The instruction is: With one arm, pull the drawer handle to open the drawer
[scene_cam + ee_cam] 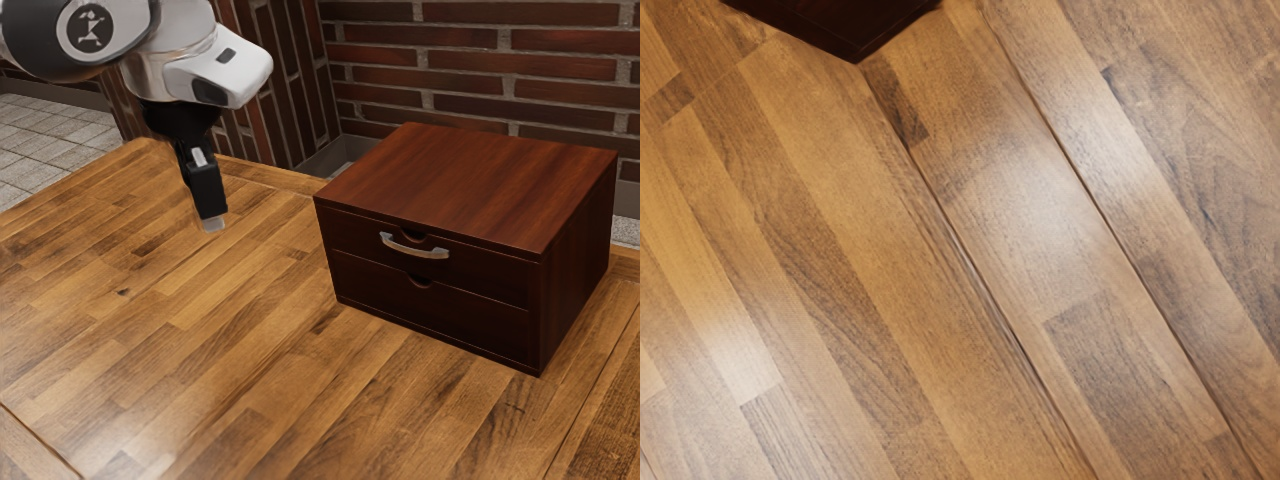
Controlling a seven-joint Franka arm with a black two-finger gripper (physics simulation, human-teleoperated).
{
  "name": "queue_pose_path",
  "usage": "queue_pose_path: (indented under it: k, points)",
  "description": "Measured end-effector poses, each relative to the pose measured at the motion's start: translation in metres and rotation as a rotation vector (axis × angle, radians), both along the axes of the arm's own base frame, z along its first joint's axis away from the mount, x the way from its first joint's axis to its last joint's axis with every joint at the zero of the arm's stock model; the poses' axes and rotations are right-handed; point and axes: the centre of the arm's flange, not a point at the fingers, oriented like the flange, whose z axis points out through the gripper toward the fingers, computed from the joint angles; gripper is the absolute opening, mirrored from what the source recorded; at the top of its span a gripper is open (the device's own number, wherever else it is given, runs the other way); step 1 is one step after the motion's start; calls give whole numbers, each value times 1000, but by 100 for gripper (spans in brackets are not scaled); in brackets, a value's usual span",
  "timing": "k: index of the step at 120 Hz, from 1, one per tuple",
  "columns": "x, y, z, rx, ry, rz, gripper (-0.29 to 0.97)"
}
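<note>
A dark red-brown cabinet with two drawers stands on the wooden table at the exterior view's right. Its upper drawer carries a curved silver handle and sits flush with the front. The lower drawer is flush too, with only a small notch at its upper edge. My gripper hangs above the table well to the exterior view's left of the cabinet, pointing down and apart from the handle. A corner of the cabinet shows in the wrist view, some way from my hand.
The wooden plank table stretches wide around and in front of the cabinet. A brick wall rises behind it, and a tiled floor lies beyond the table's far left edge.
</note>
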Motion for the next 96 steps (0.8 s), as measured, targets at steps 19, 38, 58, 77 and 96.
queue_pose_path:
  k: [19, 38, 58, 77, 96]
  points:
    - [10, -37, -21, -6, 13, -218, 68]
    - [20, -52, -45, -6, 29, -373, 68]
    - [31, -53, -72, -6, 41, -488, 68]
    - [39, -62, -91, 4, 25, -590, 68]
    - [45, -68, -96, 23, -5, -668, 68]
